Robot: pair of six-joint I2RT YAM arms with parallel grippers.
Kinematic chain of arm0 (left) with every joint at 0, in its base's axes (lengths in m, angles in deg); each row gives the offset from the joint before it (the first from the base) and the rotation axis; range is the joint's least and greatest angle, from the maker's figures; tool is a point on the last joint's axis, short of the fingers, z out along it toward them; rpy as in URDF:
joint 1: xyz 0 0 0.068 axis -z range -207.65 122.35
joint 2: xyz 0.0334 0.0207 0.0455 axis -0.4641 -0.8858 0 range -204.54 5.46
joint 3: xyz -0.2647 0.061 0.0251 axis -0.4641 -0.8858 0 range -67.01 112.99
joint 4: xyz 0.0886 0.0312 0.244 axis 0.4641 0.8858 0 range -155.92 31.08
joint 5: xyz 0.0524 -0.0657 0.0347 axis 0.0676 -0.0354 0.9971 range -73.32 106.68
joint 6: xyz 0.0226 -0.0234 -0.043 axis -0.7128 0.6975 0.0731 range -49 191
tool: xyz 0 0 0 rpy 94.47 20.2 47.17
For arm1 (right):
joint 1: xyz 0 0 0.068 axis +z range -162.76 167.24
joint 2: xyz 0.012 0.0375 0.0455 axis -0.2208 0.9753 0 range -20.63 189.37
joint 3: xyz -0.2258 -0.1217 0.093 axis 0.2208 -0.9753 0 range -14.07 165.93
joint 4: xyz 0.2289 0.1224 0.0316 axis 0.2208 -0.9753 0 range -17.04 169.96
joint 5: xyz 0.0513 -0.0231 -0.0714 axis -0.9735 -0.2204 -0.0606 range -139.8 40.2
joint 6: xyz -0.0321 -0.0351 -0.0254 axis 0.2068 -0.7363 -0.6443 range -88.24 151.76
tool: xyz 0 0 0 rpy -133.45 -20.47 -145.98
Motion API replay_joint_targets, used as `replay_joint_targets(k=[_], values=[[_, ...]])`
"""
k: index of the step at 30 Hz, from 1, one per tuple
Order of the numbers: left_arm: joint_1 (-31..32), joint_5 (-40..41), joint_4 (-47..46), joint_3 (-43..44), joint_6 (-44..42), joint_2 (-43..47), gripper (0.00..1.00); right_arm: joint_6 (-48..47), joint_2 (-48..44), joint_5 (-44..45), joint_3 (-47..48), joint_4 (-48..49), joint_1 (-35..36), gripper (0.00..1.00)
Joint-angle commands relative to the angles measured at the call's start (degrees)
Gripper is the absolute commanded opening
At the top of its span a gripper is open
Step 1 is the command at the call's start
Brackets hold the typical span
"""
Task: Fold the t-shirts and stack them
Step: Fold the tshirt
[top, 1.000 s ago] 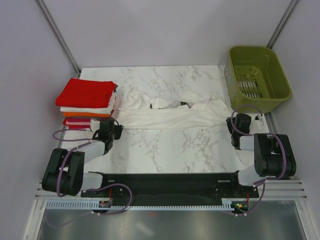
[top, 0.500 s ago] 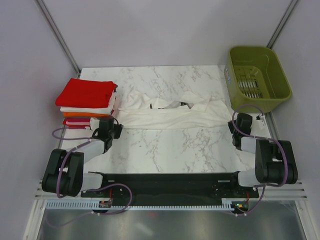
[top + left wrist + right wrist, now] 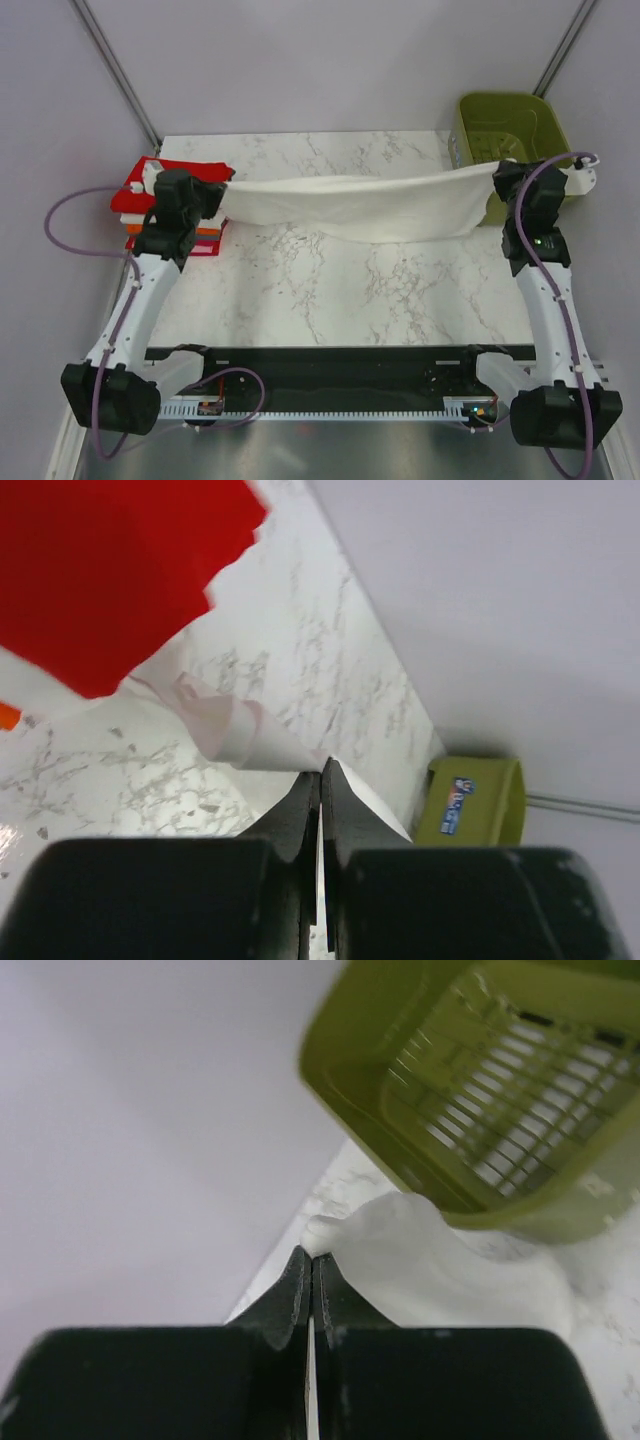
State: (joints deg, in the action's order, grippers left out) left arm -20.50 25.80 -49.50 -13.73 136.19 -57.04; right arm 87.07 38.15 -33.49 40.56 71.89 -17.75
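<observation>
Marble table (image 3: 330,290): white t-shirt (image 3: 350,205) now lifted, stretched between left gripper (image 3: 212,193) (9 o'clock) and right gripper (image 3: 498,179), both pinching it; fold can begin.

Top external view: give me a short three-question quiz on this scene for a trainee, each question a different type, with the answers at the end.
1. True or false: neither gripper is holding the white t-shirt.
2. What colour is the top shirt of the folded stack? A red, B blue, C green.
3. Fill in: the ___ gripper holds the shirt end nearer the olive basket.
Key: 1 false: it is stretched between the left gripper and the right gripper, both shut on it. 2 A. 3 right.
</observation>
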Motion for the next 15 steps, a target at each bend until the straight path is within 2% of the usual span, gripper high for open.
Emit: replay_joint_targets(k=[1,2,8,15], values=[[-2.06,0.63,14.14,14.28,-9.54,3.96,0.02,-5.29,-3.06,0.39,11.09,-9.13,-0.28,0.0],[-2.06,0.46,15.38,18.92,-10.34,5.44,0.02,-6.08,-3.58,-0.23,15.11,-9.59,-0.28,0.0],[-2.06,-2.79,21.79,30.37,-11.14,12.92,0.02,-8.11,-9.9,-3.31,26.64,-10.99,-0.37,0.0],[-2.06,-2.89,25.23,35.05,-10.35,15.13,0.02,-8.9,-16.15,-0.94,29.39,-13.01,-0.37,0.0]])
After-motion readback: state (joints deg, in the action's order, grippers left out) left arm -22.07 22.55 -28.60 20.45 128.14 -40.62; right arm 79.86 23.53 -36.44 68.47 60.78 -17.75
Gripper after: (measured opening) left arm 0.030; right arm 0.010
